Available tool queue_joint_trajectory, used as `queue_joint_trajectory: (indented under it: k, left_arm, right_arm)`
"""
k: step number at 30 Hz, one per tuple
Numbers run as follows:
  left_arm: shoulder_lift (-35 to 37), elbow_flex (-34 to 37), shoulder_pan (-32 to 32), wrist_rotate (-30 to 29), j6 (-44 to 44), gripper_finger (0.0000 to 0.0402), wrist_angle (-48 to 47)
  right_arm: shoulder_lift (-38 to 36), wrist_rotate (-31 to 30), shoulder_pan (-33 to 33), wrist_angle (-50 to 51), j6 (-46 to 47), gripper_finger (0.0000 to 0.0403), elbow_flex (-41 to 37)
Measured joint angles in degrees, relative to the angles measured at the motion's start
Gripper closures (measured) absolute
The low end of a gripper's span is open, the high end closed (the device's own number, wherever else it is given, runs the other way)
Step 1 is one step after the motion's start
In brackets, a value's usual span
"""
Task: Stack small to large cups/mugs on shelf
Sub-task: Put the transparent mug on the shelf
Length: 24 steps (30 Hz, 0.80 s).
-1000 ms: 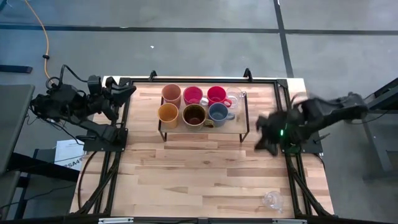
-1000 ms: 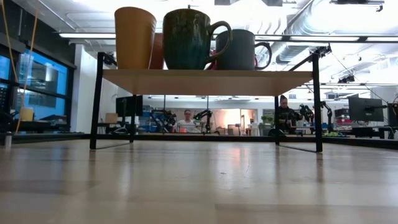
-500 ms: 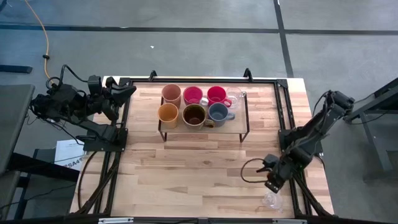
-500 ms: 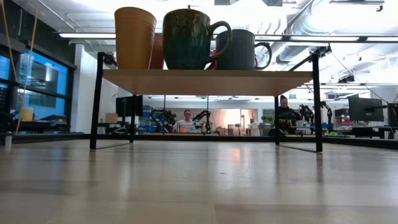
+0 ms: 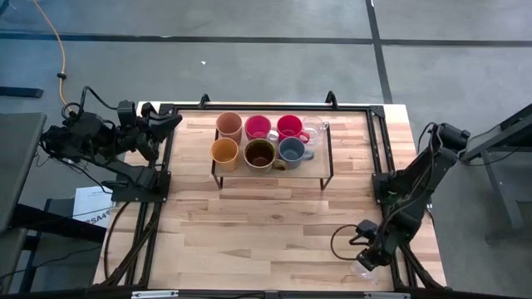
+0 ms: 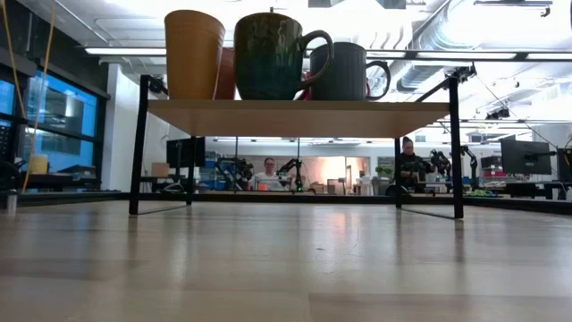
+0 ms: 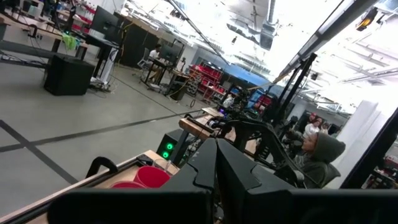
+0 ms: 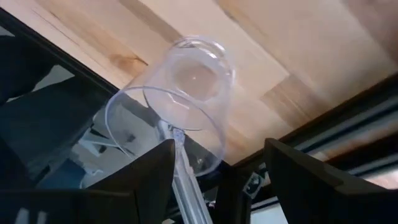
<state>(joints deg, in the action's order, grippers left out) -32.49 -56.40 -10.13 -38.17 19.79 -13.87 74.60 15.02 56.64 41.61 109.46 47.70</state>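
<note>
The shelf stands at the table's far middle. On it are a peach tumbler, two red cups, a clear glass cup, an orange-yellow cup, a dark-brown mug and a grey-blue mug. A second clear glass cup stands on the table near the near right corner. My right gripper is open just above it, its fingers apart on either side of the cup's rim. My left gripper is shut, parked off the table's far left edge.
The black metal frame rail runs along the table's right edge, right beside the lone glass cup. The bare wooden tabletop spreads between the shelf and the near edge. People sit in the room beyond the table, in the low view.
My right gripper has swung from beside the shelf's right end toward the table's near edge and gone down over the clear glass cup near the right corner. The cup has stayed where it was.
</note>
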Motion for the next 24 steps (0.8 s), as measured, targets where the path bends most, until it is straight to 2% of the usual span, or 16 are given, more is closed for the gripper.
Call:
queue_joint_trajectory:
  k: [5,10,15,21,24]
  left_arm:
    - [0.0,0.0,0.0,0.0,0.0,0.0402,0.0]
    - [0.0,0.0,0.0,0.0,0.0,0.0402,0.0]
    - [0.0,0.0,0.0,0.0,0.0,0.0402,0.0]
    - [0.0,0.0,0.0,0.0,0.0,0.0402,0.0]
    - [0.0,0.0,0.0,0.0,1.7,0.0402,0.1]
  right_arm:
    - [4.6,0.6,0.9,-1.8,0.1,0.0174,0.0]
    - [8.2,0.6,0.9,-2.7,-1.5,0.021,0.0]
    - [9.1,1.1,0.9,-4.6,-4.2,0.0275,0.0]
    - [7.2,1.4,0.9,-3.0,-8.1,0.0388,0.0]
    - [4.5,-1.0,0.5,-0.5,-11.0,0.0392,0.6]
